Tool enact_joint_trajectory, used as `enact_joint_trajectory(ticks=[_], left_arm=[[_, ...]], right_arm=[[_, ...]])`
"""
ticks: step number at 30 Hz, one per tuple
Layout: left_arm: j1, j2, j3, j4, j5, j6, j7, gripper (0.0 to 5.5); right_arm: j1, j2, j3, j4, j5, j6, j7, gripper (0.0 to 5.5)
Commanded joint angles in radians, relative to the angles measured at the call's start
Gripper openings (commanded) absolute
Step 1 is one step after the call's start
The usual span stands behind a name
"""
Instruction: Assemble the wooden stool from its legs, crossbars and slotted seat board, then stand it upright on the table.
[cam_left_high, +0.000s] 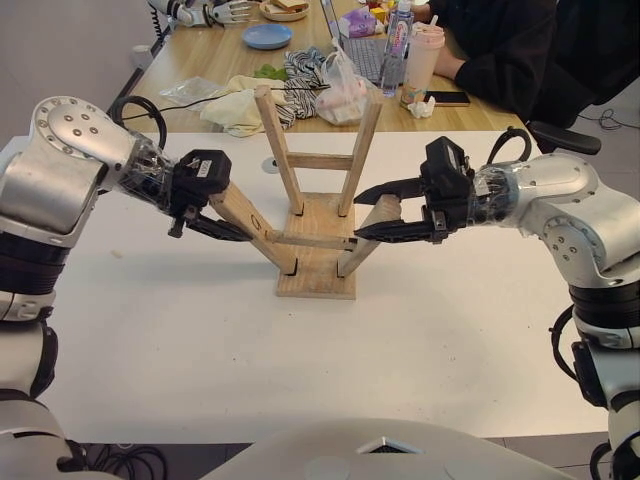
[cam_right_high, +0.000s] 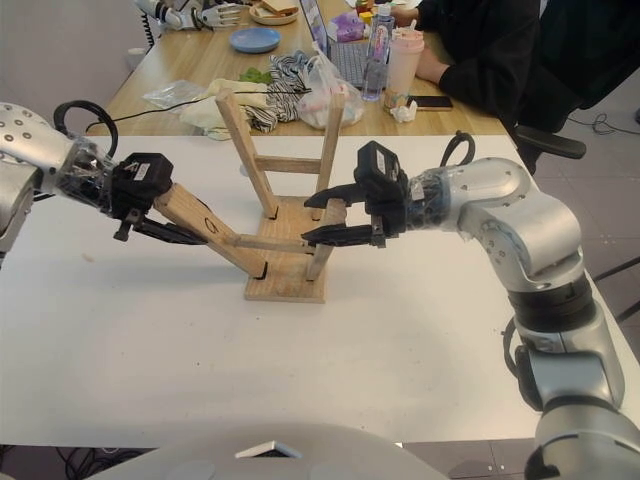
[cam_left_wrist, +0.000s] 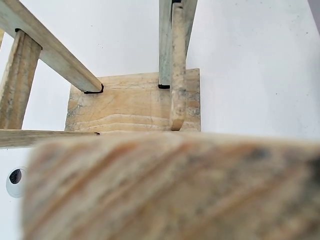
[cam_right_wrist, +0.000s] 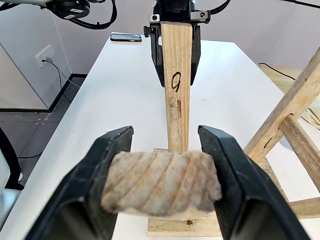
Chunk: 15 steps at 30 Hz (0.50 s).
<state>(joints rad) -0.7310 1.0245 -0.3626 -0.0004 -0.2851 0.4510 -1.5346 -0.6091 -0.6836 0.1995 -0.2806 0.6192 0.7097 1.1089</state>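
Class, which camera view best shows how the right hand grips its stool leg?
The right wrist view: both fingers clamp the leg at its end. The eye views show the right hand from the side, grip partly hidden. The left wrist view shows legs meeting the seat board.

1. The seat board lies flat on the table, midway between its left and right edges and nearer its far edge
2. Two far legs stand up from the board's far corners, with a crossbar between them, high above the board
3. The near-left leg leans from the board towards the table's left edge and the near-right leg towards its right edge, with a lower crossbar between them
4. The left gripper clasps the near-left leg's outer end, and the right gripper clasps the near-right leg's outer end
5. Beyond the far edge, a second table carries a plate on its left, bags in the middle, and a bottle and a phone on its right
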Motion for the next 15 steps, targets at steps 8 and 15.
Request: enact_joint_trajectory(ticks=[8,15], left_arm=[[0.229,-0.166,-0.084,-0.102,-0.020,0.054,0.077,2.01],[0.202,-0.183,-0.094,-0.007,0.025,0.074,0.077,2.54]], right_arm=[[0.028,0.017,0.136,0.037,-0.085,0.041,0.026,2.10],[-0.034,0.013,0.129,0.092,-0.135,-0.053,0.117,3.03]])
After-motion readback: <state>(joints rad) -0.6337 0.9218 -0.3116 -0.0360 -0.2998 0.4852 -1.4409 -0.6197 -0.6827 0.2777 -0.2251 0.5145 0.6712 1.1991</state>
